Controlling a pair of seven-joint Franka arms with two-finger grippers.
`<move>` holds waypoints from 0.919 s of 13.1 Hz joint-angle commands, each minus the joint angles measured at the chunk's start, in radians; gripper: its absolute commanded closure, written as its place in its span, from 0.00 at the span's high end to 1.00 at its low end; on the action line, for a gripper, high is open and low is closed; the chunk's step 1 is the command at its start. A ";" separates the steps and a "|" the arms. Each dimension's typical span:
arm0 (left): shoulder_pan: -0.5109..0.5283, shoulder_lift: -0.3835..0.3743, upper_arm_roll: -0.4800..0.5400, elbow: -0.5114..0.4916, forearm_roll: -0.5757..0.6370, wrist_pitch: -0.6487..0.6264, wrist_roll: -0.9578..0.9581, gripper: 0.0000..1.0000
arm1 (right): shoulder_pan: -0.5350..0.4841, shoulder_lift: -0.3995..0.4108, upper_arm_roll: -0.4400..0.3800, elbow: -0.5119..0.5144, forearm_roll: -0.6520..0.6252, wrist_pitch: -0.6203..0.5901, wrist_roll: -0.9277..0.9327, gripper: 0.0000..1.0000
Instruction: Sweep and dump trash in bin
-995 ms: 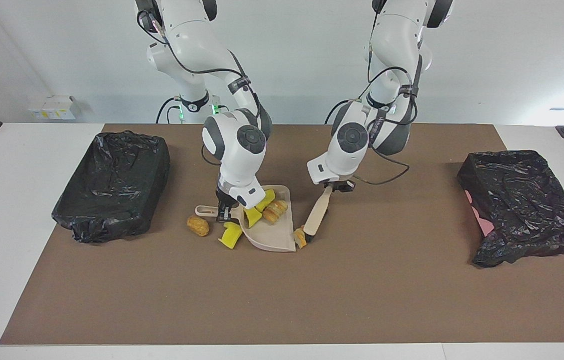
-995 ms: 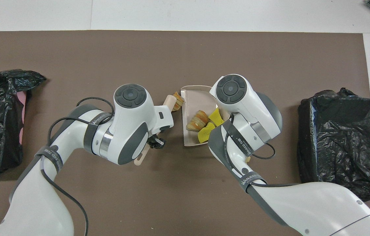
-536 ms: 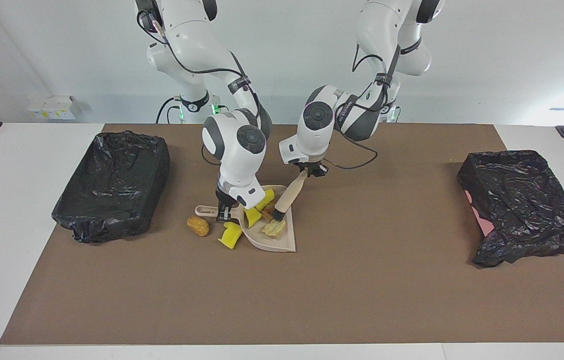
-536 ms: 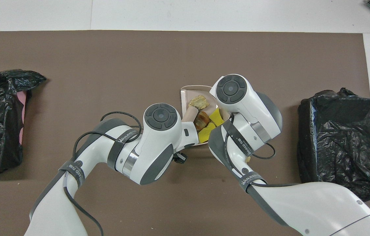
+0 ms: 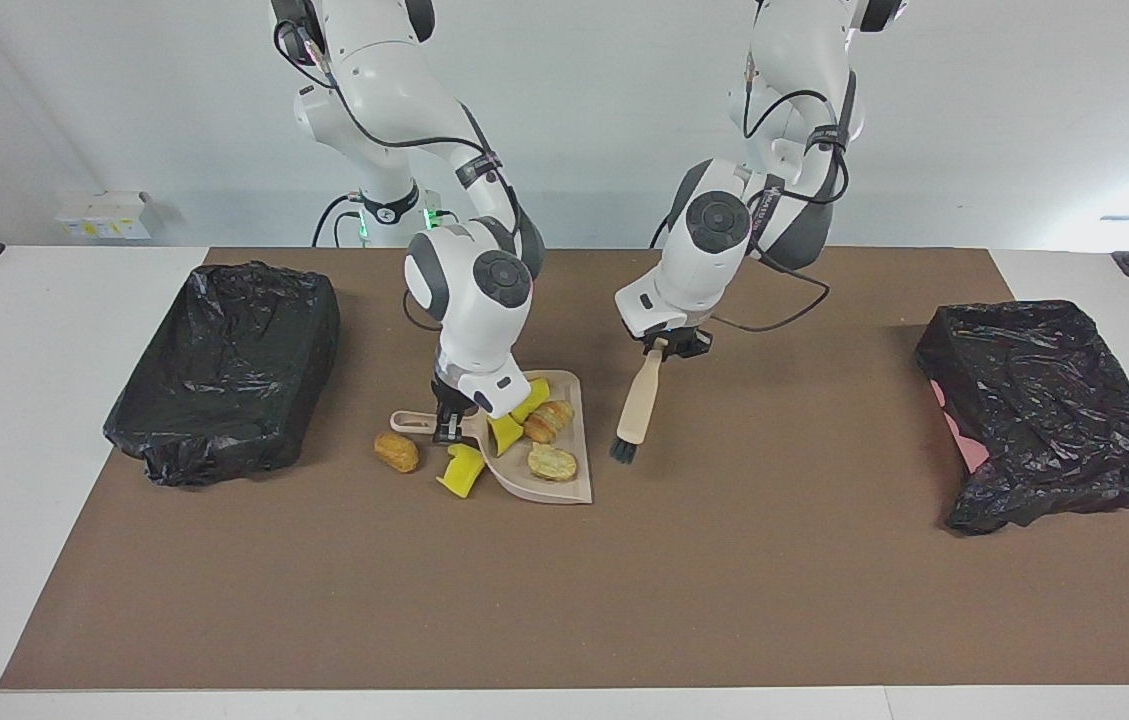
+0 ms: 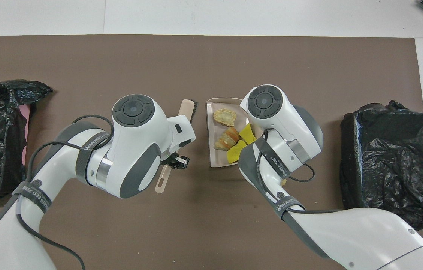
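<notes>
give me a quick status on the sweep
Left gripper shut on brush, beside dustpan. Right gripper shut on dustpan handle. Two trash bits on the mat.

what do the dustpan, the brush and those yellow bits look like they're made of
Dustpan: probably plastic, matte beige, with a smooth thin moulded wall.
Brush: pale smooth handle, plastic or light wood, hard to tell; dark bristle tuft at the tip.
Yellow bits: likely sponge foam, bright, dull-surfaced, cut into blocky chunks.
</notes>
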 commanded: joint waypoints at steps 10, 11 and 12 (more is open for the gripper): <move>-0.166 -0.364 -0.009 -0.560 -0.123 0.082 -0.425 0.00 | -0.235 -0.210 0.007 -0.017 0.103 -0.063 -0.103 0.00; -0.184 -0.384 -0.009 -0.591 -0.127 0.110 -0.450 0.00 | -0.250 -0.233 0.007 -0.015 0.103 -0.097 -0.105 0.00; -0.203 -0.402 -0.009 -0.612 -0.142 0.116 -0.458 0.00 | -0.264 -0.263 0.007 -0.018 0.101 -0.117 -0.108 0.00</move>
